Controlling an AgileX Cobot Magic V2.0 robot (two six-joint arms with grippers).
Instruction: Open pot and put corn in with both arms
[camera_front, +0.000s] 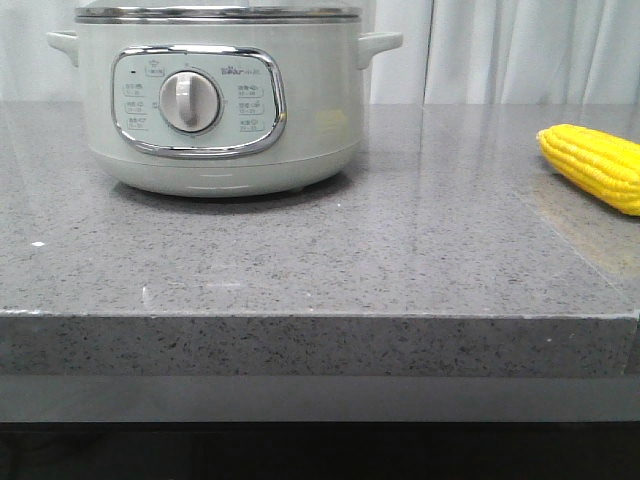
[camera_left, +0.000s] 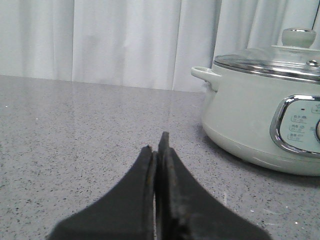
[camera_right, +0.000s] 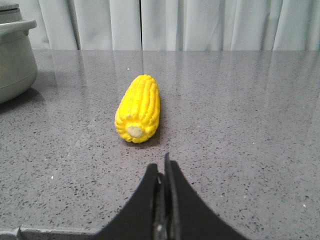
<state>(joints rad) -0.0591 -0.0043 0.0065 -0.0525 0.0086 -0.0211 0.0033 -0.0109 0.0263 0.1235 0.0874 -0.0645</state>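
While still lidded, one pot (camera_front: 215, 100), one corn (camera_front: 598, 165).

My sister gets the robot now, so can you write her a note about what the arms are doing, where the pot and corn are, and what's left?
Left gripper: jaws shut, empty, low over the table, beside the pot.
Right gripper: jaws shut, empty, pointing at the corn, not touching it.
Pot: on the grey table, the robot's left side, glass lid still on.
Corn: lying on the table to the right of the pot, apart from it.
Done: nothing yet.
Left: lift the lid, pick up the corn, put it inside.
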